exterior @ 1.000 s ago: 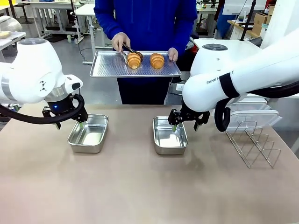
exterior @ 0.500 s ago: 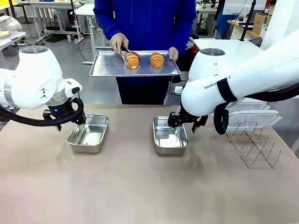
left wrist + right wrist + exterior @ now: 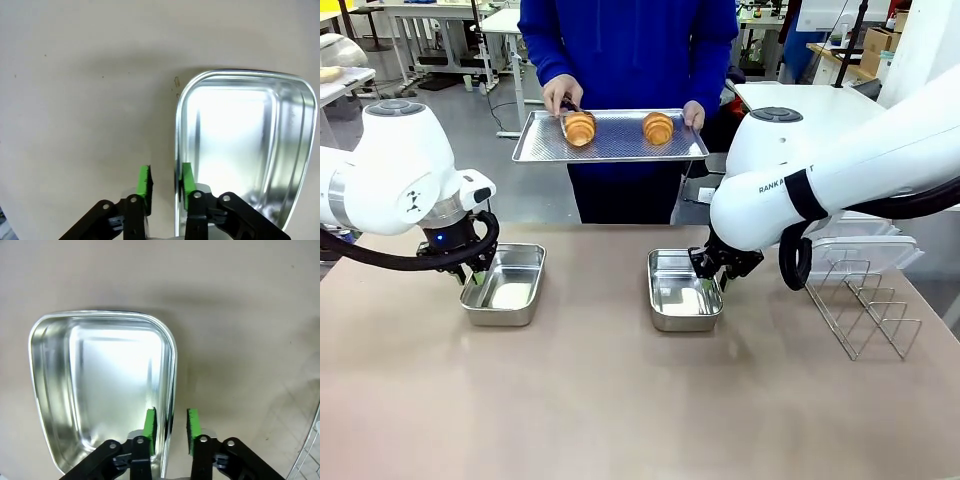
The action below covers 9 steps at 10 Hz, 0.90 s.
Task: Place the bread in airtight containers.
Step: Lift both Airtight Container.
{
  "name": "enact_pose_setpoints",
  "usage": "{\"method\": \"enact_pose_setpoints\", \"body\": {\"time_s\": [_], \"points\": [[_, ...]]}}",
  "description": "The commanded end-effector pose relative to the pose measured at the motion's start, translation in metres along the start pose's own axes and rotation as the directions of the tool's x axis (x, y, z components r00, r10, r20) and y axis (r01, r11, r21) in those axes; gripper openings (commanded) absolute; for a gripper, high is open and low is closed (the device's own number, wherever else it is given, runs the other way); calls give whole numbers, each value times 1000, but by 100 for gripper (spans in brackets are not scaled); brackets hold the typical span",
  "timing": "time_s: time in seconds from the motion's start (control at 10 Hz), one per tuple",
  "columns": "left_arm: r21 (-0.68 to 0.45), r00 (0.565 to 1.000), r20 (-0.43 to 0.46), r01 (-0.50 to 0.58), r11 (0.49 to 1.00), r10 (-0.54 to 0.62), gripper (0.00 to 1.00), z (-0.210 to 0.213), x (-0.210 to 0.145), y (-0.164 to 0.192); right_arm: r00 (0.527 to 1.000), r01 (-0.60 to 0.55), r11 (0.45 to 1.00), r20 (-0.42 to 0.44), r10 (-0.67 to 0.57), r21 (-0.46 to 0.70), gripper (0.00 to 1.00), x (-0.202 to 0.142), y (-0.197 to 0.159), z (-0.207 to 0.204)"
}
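Beige flat table (image 3: 620,400): work surface, with a person in a blue top at its far side.

Large flat perforated steel tray (image 3: 610,148): held above the far edge by the person, one hand (image 3: 692,115) on its rim at the robot's right.

Bare wire rack (image 3: 865,310): stands on the table at the robot's right, apart from the boxes.

Two shiny rectangular stainless-steel boxes with rounded corners sit on the table, lidless and empty: left container (image 3: 505,290) and right container (image 3: 680,300), well apart.

Left gripper (image 3: 475,275): closing on the left container's outer side wall. In the left wrist view one green pad (image 3: 145,182) is outside the rim and the other is inside.

Right gripper (image 3: 720,280): closing on the right container's outer side wall, its pads straddling the rim in the right wrist view, one inside (image 3: 150,425).

Bread: two golden-brown ridged croissants, both on the tray and neither in a box. Left croissant (image 3: 579,128) is pinched by dark metal tongs (image 3: 570,107) in the person's other hand (image 3: 563,95). Right croissant (image 3: 658,128) lies free, well apart from it.
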<state>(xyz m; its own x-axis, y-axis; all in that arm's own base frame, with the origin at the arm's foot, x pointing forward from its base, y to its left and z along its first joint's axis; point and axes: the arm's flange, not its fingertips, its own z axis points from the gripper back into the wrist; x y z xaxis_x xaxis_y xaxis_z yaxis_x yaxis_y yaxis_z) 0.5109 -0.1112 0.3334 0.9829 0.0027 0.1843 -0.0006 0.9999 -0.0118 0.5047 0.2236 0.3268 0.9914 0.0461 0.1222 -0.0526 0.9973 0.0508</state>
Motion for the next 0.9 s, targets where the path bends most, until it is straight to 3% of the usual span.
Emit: {"method": "enact_pose_setpoints", "body": {"time_s": [0.0,0.5,0.8], "points": [[29,1000,2,-16,999,16,0,-4,1,-3,999,30,999,24,-30,-30,0,-1,5,-3],[19,1000,-26,-17,1000,17,0,-1,1,-2,999,40,999,27,-39,-25,0,0,2,0],[-10,998,-18,-56,998,56,0,38,8,0,998,43,999,50,-42,-30,0,5,-6,36]]}}
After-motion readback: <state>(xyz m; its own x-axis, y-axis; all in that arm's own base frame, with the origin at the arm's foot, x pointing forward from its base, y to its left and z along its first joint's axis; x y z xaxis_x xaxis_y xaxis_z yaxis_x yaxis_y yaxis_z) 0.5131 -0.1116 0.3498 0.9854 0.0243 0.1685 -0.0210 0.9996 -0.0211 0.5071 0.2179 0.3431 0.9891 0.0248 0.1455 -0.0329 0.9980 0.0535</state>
